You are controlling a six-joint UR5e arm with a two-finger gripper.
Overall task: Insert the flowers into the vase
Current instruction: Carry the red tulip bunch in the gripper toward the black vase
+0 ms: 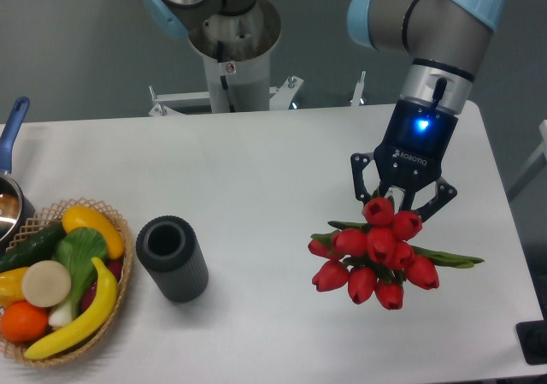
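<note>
step: flowers picked up. The flowers (376,253) aren't in the vase (172,256) yet; transfer not begun.
claw: the gripper (402,204) sits right over the top of the bunch, fingers angled in around the uppermost buds. Looks like it is pinching the bunch, and it's actually clamped.
flowers: right half of the table (256,162), red buds bunched below the claw, green leaves sticking out to the right. They're lifted, not resting on the table.
vase: left of centre, well apart from the flowers, mouth open and unobstructed, just beside the fruit basket (120,294).
next: carry left, turn stems down over the mouth, lower in.
risk: stems not visible from here, so alignment with the mouth is guesswork.
</note>
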